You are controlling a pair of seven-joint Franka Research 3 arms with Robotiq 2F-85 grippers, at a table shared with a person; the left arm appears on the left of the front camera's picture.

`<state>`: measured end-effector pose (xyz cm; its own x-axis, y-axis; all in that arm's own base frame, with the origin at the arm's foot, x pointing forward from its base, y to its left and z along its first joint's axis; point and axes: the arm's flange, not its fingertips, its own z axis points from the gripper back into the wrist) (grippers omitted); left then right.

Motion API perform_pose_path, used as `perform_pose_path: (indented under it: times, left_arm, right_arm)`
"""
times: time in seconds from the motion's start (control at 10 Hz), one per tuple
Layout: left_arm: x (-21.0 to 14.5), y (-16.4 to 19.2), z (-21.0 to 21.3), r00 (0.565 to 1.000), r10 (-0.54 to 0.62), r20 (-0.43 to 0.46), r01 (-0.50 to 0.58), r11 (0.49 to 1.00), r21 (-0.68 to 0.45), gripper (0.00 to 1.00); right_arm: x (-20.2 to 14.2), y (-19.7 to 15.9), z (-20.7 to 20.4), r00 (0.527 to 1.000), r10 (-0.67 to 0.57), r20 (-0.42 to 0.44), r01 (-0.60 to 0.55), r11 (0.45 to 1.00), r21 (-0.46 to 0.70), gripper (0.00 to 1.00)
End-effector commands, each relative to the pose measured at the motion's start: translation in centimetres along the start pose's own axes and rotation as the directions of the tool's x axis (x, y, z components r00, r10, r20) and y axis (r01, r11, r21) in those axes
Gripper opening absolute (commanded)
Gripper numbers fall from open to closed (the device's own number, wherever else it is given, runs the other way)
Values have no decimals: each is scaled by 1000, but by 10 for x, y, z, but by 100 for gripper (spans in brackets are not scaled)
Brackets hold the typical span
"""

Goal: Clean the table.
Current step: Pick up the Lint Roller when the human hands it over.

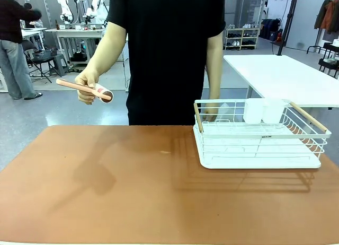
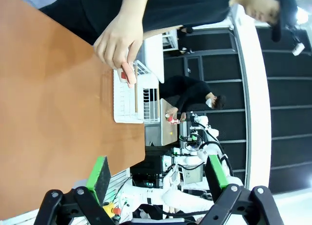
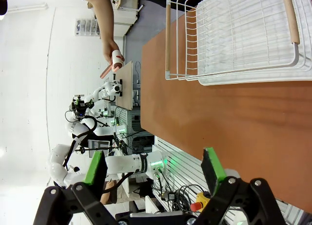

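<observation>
Item: worktop (image 1: 132, 202), reddish-brown, matte, spanning the whole near field. It is bare except for a white wire rack (image 1: 254, 133) at the right and one small pale speck (image 1: 165, 152) near the middle. Accessory: lint roller (image 1: 103, 92) with a pink handle, held in a person's hand (image 1: 86, 80) in the air above the far left edge, not touching the surface. Step in hand, as judged: the roller is being presented, probably for the left arm to take. Recommended handling: approach from the near left, set the pads across the bare length of the handle rather than the sticky head, keep away from the person's fingers, and close only once the handle sits squarely between the pads (a skewed hold would let the head twist under rolling pressure). Afterwards, work in overlapping strokes across the open left and middle, stopping short of the rack. Left gripper (image 2: 157, 169): green pads spread fully apart, nothing between them, touching nothing, poised off the worktop's near left edge. Right gripper (image 3: 153, 164): pads likewise wide apart and empty, above the near right part of the worktop, the rack lying beyond it.
</observation>
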<state>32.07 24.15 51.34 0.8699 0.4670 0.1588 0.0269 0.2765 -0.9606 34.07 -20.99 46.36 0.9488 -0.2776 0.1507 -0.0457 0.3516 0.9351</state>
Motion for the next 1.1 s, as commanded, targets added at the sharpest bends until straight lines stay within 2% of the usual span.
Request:
perform_pose_path:
  times: [0.0,0.3,0.4,1.0]
  left_arm:
    - [-9,-22,-35,995,90,39,-94,988,122,100]
    - [-22,-28,-91,991,127,50,-135,965,225,100]
    - [-29,-24,-109,991,134,23,-136,963,232,100]
    - [-36,-2,-174,990,53,128,-87,958,274,100]
  right_arm:
    - [-3,2,1,1000,21,4,-21,1000,10,100]
    - [-3,2,1,1000,21,4,-21,1000,10,100]
    - [-3,2,1,1000,21,4,-21,1000,10,100]
    - [-3,2,1,1000,21,4,-21,1000,10,100]
